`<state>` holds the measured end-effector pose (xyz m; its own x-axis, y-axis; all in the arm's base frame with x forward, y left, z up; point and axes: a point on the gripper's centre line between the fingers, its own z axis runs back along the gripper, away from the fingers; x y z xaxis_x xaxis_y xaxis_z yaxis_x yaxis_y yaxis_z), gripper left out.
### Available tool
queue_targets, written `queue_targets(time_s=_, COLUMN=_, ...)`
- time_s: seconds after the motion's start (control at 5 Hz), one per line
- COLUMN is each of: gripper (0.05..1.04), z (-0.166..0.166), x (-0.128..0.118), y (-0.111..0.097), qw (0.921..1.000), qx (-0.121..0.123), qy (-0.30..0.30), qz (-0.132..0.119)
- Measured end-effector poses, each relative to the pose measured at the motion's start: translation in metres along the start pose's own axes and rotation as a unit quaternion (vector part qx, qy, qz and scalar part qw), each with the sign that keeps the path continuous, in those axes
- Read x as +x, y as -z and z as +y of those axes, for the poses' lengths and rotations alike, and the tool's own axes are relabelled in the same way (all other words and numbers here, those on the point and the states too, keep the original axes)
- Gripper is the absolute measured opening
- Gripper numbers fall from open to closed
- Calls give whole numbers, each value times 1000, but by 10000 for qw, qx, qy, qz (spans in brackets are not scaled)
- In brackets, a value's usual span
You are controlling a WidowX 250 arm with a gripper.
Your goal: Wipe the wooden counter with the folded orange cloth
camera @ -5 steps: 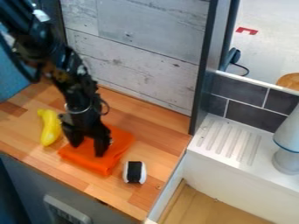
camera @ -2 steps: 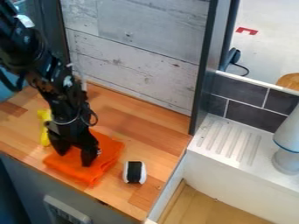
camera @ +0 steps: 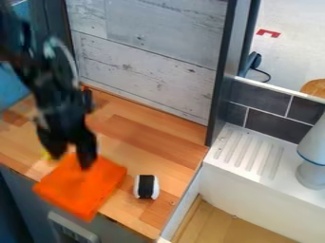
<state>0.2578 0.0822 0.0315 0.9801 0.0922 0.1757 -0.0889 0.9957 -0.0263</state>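
Note:
The black gripper hangs over the left part of the wooden counter, its two fingers spread apart. Its fingertips overlap the back edge of a folded orange cloth; whether they touch it I cannot tell. The cloth's near side extends over the counter's front edge. Behind the gripper, a bit of a yellow object peeks out at the left, mostly hidden. To the right of the cloth lies a small white object with a black band, apart from it.
The wooden counter backs onto a grey plank wall. On the right, a white ridged drainboard sits above a basin, with a pale grey, blue-lined object at its far side. A dark upright post divides the two areas.
The orange cloth has shifted left and toward the front edge. My gripper moved left, most recently also slightly back, and now covers most of the yellow object.

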Motion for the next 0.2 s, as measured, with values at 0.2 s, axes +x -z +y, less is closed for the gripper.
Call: queue_targets(time_s=0.2, gripper=1000, z=4, x=-6, y=-56, qw=9993, qx=-111, qy=-152, qz=-312)
